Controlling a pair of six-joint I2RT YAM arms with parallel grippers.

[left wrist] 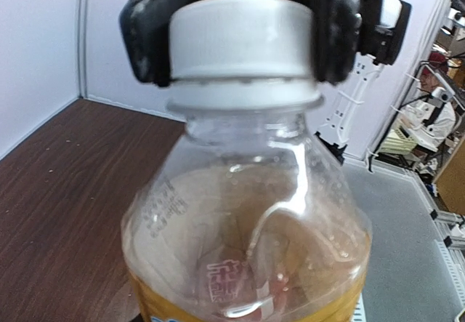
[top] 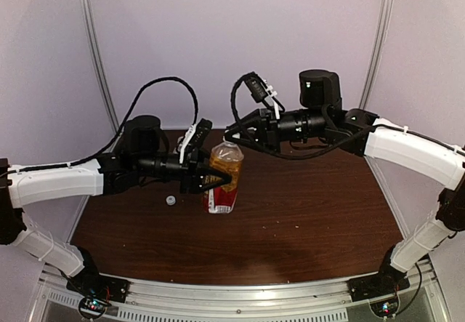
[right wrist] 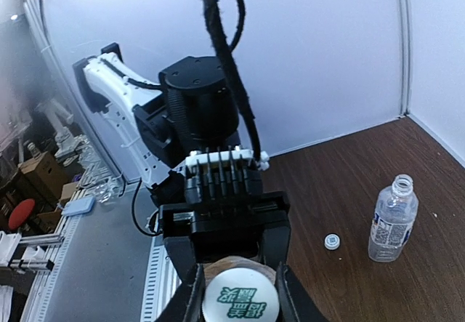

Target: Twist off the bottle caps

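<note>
Desk (top: 305,213): dark brown wood-grain surface, matte, a few pale specks, with pale walls at its left, back and right. Amber bottle (top: 229,158) is held upright above the desk, left of centre. It is thin clear plastic with rounded shoulders and embossed lettering, amber liquid below the shoulder and a red-white label low down. Left tool (top: 218,181) comes in from the left and pinches the bottle's body between black fingers. Cap (left wrist: 240,35): white, smooth, short cylinder with a collar ring beneath, seated on the neck, green print on top. Right tool (top: 234,139) reaches in from the right and is pressed together on the cap, its rough black fingers (left wrist: 145,35) touching both sides. Loose cap (top: 170,200): small white disc, flat on the desk left of the amber bottle. Clear bottle (right wrist: 392,220): white-blue label, open neck, upright, near the loose cap but apart from it; made out only in the right wrist view. Broad desk surface shows to the right of the amber bottle and forward to the metal rail (top: 240,293).
</note>
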